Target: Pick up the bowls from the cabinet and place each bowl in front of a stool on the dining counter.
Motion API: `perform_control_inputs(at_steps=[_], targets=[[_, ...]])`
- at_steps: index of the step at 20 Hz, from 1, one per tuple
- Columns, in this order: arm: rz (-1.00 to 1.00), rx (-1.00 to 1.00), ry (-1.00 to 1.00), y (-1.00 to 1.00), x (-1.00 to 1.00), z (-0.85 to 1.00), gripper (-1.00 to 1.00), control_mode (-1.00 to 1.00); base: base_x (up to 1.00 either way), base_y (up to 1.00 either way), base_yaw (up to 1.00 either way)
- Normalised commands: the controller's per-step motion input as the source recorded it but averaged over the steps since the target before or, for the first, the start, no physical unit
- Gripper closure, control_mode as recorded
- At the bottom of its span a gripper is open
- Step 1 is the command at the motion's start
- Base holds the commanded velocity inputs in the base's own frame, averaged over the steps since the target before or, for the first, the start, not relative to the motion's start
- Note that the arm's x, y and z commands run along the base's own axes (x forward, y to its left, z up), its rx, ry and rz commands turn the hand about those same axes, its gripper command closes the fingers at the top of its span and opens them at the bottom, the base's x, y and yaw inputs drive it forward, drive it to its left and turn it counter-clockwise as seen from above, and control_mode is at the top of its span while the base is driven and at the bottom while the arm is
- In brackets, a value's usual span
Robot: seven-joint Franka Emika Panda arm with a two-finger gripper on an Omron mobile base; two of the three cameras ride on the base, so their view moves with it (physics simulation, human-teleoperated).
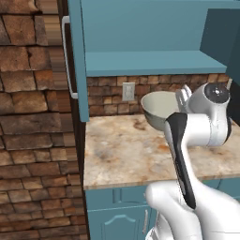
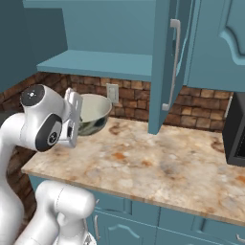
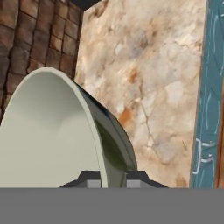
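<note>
While unlabelled, the beige-olive bowl [image 3: 52,135] sits clamped in the end effector [image 3: 113,179].

A kitchen: teal cabinet [image 2: 119,33], marbled stone counter [image 2: 158,162], brick backsplash [image 2: 201,107].

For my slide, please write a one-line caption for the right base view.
The tool holds a bowl by its rim above the counter, beneath the open cabinet.
</note>
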Motion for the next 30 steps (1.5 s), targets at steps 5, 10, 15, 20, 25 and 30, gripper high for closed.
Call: perform_control_inputs(at_steps=[5, 10, 15, 20, 25, 30], targets=[[0.0, 0.0, -0.01, 0.09, -0.21, -0.31, 1.0, -1.0, 0.0, 0.0, 0.0], [0.02, 0.0, 0.0, 0.19, -0.29, -0.16, 1.0, -1.0, 0.0, 0.0, 0.0], [0.03, 0.0, 0.0, 0.03, -0.16, -0.13, 1.0, -1.0, 0.0, 0.0, 0.0], [0.0, 0.0, 0.0, 0.0, 0.0, -0.01, 1.0, -1.0, 0.0, 0.0, 0.0], [0.0, 0.0, 0.0, 0.0, -0.01, 0.0, 1.0, 1.0, -0.25, 0.01, 0.0], [0.0, 0.0, 0.0, 0.0, 0.0, 0.0, 1.0, 1.0, -0.82, 0.19, 0.03]])
